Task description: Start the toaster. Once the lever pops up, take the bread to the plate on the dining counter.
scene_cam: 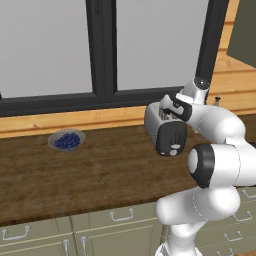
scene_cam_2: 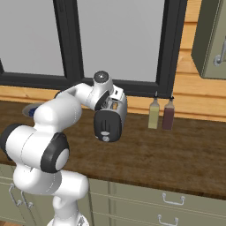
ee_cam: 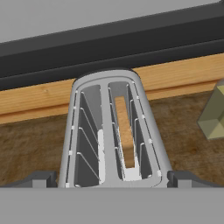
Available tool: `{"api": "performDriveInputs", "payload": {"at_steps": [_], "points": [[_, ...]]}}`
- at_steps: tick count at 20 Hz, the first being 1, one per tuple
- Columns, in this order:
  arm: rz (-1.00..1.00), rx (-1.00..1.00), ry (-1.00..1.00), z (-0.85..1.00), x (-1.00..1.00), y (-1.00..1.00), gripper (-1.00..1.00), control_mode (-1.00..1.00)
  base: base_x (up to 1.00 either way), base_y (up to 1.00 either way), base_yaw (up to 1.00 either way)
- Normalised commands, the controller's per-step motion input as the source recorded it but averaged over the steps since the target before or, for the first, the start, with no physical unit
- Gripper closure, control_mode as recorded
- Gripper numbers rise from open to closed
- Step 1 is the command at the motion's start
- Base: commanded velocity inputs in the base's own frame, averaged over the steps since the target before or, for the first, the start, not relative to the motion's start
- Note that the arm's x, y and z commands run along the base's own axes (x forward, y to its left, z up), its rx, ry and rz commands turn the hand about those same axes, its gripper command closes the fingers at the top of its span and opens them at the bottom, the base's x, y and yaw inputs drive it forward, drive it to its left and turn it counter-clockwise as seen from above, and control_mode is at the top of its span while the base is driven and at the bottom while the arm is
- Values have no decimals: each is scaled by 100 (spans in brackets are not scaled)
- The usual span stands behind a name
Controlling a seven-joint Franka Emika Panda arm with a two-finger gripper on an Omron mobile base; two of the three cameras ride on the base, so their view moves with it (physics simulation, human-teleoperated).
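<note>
Dark wood grain runs the length of the surface (scene_cam: 100,175), and going left to right we pass the grey bowl of blueberries (scene_cam: 66,140) far off to the left, then the toaster (scene_cam: 165,131) near the middle, then two sauce bottles (scene_cam_2: 160,113) against the back wall to the right. The bread (ee_cam: 124,131) sits down in the right-hand slot of the toaster, seen from above in the hand view, with the left slot vacant. Our end effector (ee_cam: 112,181) hangs directly over the toaster's near end with its jaws spread fully apart and nothing between them; the two finger tips (ee_cam: 39,179) straddle the toaster body on either side. We judge the step in hand to be starting the toaster, so the bread should be left alone for now. To do this well, we would shift toward the end that carries the lever, which we cannot make out clearly in these views, bring one finger tip above it, and press straight down without tilting the housing or sliding it along the surface. A sideways push could skid the toaster toward the bottles. The plate lies elsewhere, so carrying comes later.
</note>
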Motion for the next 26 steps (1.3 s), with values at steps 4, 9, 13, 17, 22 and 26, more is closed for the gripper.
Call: {"api": "performDriveInputs", "payload": {"at_steps": [4,9,13,17,22,26], "points": [[0,0,0,0,0,0,-100,-100,0,0,0],[0,0,0,0,0,0,-100,-100,0,0,0],[0,0,0,0,0,0,-100,-100,0,0,0],[0,0,0,0,0,0,-100,-100,0,0,0],[0,0,0,0,0,0,-100,-100,0,0,0],[0,0,0,0,0,0,-100,-100,0,0,0]]}}
